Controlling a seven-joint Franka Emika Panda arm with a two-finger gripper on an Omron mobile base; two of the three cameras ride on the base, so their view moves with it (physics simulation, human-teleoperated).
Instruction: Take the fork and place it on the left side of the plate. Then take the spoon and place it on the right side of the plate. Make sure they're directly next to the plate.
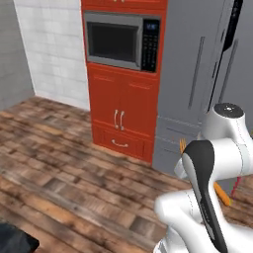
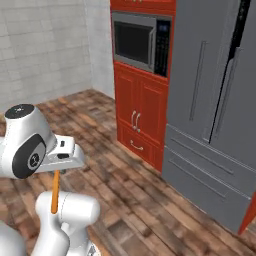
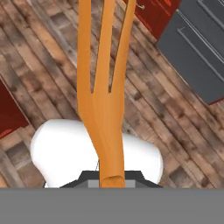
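Hand view: the jaws are closed tight on the handle of the orange fork, its 3 tines pointing away above the wooden floor, near the red cabinets and grey fridge.

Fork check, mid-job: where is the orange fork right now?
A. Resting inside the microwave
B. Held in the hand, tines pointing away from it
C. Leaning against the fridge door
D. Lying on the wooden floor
B: in the hand view the fork rises from between the tips of the hand, its tines stretching out above the wooden floor, clear of it.
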